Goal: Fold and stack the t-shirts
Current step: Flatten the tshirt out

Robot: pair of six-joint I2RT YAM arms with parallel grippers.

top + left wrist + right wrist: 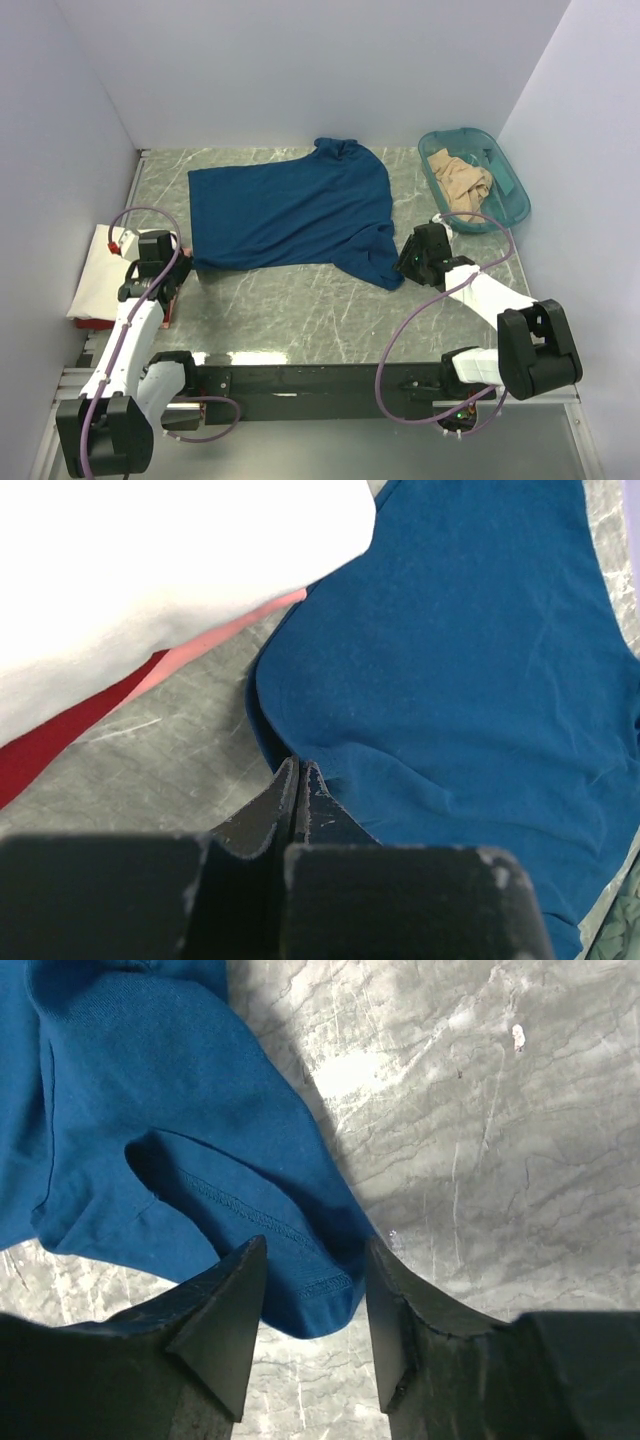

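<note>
Blue shirt is lying flat mid-table, hem to the left, collar far right, so its long axis runs side to side. Left gripper is clamped shut right at the near-left hem corner, and it looks like it's pinching the cloth there. Right gripper is about half open with nothing held, and the near sleeve pokes straight in between its jaws. So each arm has its own end, and I'd say the right just needs to close where it is. White shirt sits folded off to the left, and the tan shirt is in the tub.
</note>
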